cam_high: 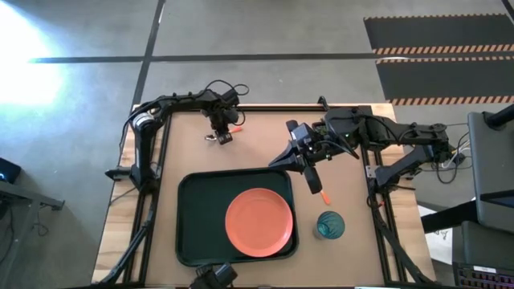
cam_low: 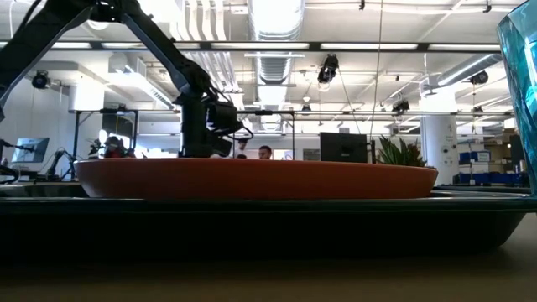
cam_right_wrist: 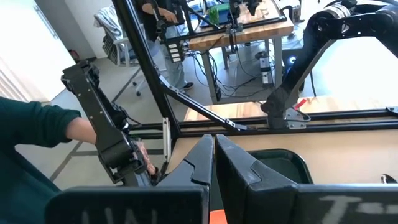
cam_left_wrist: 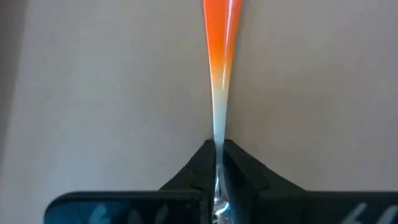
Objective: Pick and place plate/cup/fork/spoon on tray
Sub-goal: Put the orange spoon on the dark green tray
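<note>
The orange-red plate lies in the dark green tray at the table's near middle. The teal cup stands on the table right of the tray. My left gripper is at the far left of the table, shut on an orange-handled utensil. My right gripper is over the table just beyond the tray's far right corner, shut on nothing; a second orange-handled utensil lies on the table below it. I cannot tell which one is the fork and which the spoon. My left gripper pinches the utensil's silver neck between its two fingers, seen edge-on. The orange handle sticks out on one side and the metal end on the other. My right gripper is empty; a bit of the orange plate shows below the fingers. The second utensil's handle end sticks out toward the table's near edge. The metal end is hidden by the gripper.
Bare table lies between the two grippers and along the tray's far rim. In the right wrist view a person's green sleeve and hand on a control arm show beyond the table's left edge.
</note>
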`<act>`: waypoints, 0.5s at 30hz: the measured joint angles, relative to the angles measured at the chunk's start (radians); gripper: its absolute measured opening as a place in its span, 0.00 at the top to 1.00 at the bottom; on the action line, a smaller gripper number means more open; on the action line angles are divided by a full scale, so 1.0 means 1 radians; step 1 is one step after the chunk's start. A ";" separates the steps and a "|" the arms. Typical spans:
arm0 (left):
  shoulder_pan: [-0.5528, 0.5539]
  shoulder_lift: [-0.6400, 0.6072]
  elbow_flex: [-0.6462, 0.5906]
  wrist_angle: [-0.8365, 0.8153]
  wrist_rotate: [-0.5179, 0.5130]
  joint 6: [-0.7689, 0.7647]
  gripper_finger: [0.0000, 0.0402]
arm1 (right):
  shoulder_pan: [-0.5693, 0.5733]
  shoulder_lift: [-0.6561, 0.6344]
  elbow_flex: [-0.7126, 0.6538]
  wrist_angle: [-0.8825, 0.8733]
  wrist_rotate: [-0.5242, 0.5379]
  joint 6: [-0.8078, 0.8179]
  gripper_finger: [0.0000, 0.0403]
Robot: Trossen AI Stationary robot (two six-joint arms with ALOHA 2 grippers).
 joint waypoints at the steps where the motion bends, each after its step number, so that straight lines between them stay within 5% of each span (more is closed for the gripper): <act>1: -0.003 0.000 -0.004 0.002 -0.004 0.010 0.99 | 0.000 0.000 0.000 0.000 0.000 0.000 0.98; 15: -0.065 -0.134 -0.025 -0.078 -0.096 0.054 1.00 | 0.000 0.000 0.000 -0.007 0.000 -0.005 0.98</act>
